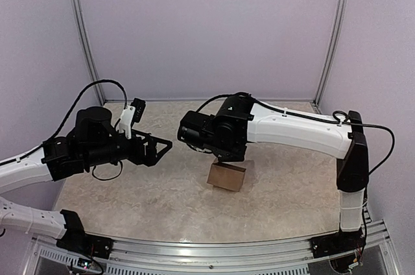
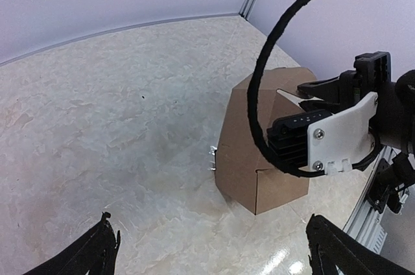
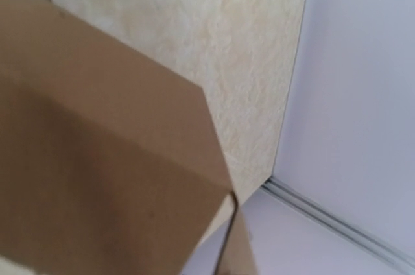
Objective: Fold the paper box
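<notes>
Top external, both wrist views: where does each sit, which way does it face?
Top external: above and behind the bases, looking down on the beige marbled table; both arms show.
Left wrist: low, facing the plain brown cardboard box and right gripper; own black fingertips at bottom corners.
Right wrist: close against the box, table and wall beyond; own fingers unclear.
Shared: top and left wrist see the right gripper.
</notes>
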You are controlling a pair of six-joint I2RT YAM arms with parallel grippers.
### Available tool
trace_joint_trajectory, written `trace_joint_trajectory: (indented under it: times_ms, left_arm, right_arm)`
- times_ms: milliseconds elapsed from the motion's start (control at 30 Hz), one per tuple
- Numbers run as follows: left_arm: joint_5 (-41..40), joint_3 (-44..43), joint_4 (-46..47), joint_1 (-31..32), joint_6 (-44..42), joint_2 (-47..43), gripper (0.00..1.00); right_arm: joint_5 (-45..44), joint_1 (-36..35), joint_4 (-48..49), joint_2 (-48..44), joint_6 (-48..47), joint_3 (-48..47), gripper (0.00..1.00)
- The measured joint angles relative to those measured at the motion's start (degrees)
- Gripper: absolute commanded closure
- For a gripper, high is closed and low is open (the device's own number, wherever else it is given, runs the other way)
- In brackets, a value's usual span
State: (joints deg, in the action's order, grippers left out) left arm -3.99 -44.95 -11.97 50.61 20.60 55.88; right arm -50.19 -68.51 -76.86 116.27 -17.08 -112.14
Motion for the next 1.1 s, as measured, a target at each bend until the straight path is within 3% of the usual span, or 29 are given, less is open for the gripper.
trace_joint_trajectory:
  times_ms: [300, 800, 1000, 1100]
  left_arm:
    - [-0.11, 1.64, 1.18, 0.00, 0.28, -1.16, 0.01]
    - [-0.20, 3.61, 2.29, 1.38, 1.55, -2.12, 0.01]
    - [-1.36, 3.89, 2.56, 3.39, 2.27, -0.87, 0.01]
    - [-2.73, 4.76, 2.64, 4.63, 2.60, -0.26, 0.01]
  right_arm:
    - [1.99, -2.19, 0.00, 0.63, 0.66, -4.85, 0.70]
    - [13.46, -5.38, 0.02, -1.18, 8.50, -6.86, 0.63]
    - [13.25, -5.35, 2.27, -12.55, 11.13, 3.45, 0.54]
    - [10.99, -4.92, 5.70, -19.52, 13.86, 10.84, 0.40]
